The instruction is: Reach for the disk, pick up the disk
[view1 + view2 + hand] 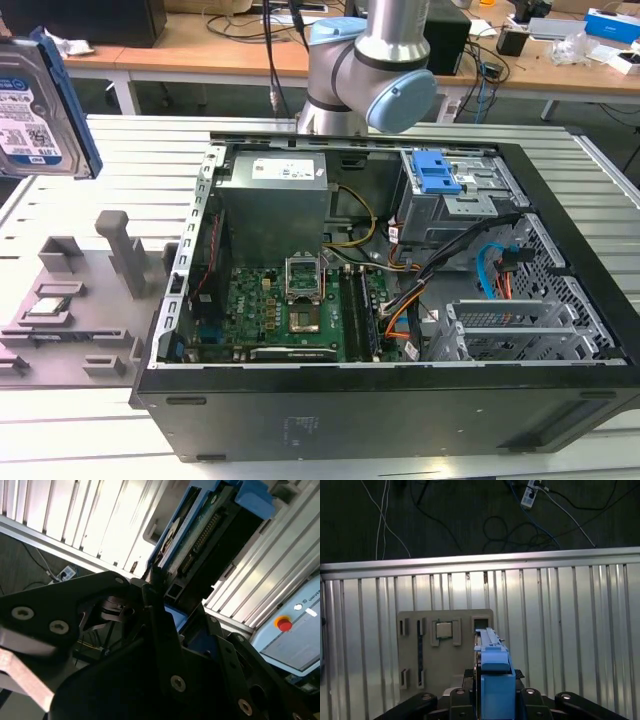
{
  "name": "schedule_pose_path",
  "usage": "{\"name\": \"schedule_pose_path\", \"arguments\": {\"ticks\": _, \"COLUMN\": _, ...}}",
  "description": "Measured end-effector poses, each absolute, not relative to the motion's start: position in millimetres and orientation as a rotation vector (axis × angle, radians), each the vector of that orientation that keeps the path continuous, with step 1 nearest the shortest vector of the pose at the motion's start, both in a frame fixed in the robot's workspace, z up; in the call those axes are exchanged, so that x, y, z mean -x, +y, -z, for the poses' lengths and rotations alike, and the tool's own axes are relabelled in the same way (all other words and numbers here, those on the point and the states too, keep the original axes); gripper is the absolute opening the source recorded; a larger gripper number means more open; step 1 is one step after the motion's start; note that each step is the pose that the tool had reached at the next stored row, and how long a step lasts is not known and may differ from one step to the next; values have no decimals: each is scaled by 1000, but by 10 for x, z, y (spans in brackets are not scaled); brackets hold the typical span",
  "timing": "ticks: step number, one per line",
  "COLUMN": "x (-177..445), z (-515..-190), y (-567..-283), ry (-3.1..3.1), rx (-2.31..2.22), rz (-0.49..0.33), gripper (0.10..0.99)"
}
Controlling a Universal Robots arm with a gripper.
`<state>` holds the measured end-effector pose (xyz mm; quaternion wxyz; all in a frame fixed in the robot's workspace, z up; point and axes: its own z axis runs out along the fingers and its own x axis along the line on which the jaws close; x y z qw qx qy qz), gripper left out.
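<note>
The disk (pixel 35 105) hangs in the air at the exterior view's far left, its white-and-blue label facing the camera and a blue carrier frame along its edge. It is well above the ribbed metal table. In the first wrist view the disk (pixel 492 672) is edge-on, blue frame uppermost, with my gripper (pixel 495 697) shut on it from both sides. The second wrist view shows the disk's (pixel 200 535) circuit-board side and connector, clamped by the black gripper (pixel 167 605).
A grey fixture plate (pixel 60 310) with slots and a chip lies on the table under the disk; it is also in the first wrist view (pixel 442 645). The open computer case (pixel 380 280) takes up the table's middle. The table's edge (pixel 480 560) borders a floor with cables.
</note>
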<state>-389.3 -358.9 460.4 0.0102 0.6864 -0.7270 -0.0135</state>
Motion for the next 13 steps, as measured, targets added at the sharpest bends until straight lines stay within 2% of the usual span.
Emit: {"name": "schedule_pose_path", "arguments": {"ticks": 13, "x": 3880, "z": -5031, "y": -3587, "ry": -2268, "rx": -2142, "rz": 43, "gripper": 369}}
